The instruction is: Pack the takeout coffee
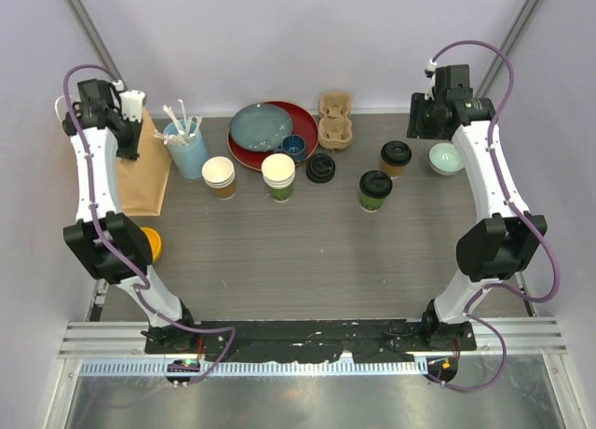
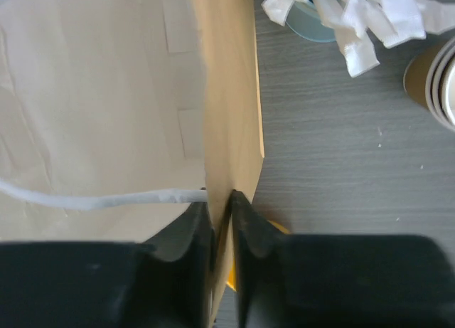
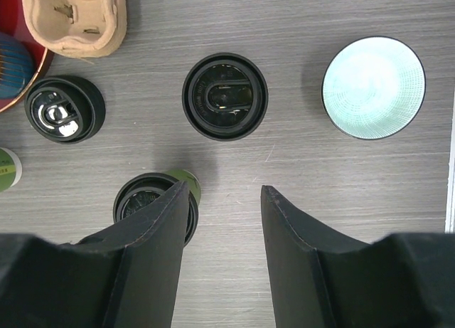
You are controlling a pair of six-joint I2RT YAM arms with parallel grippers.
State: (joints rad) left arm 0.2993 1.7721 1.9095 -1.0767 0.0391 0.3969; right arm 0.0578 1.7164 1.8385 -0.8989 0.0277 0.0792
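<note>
Two lidded paper cups are sitting on the dark table. The brown-sided cup is standing toward 2 o'clock of the tabletop. The green-sided cup is standing at its 7 o'clock, near it but not touching. Each is wearing a black round lid.

The right gripper is hovering above them with its jaws standing partly open and gripping nothing. In its wrist view the brown cup's lid is showing at 12 o'clock ahead of the fingers. The green cup is peeking out from behind the left finger at 8 o'clock, and a pale teal bowl is sitting at 2 o'clock.

The left gripper is reaching out at 10 o'clock of the table, its jaws pinching the rim of a brown paper bag. A spare black lid, two stacks of nested cups, a light-blue stirrer cup and cardboard carriers are standing across the far half.
</note>
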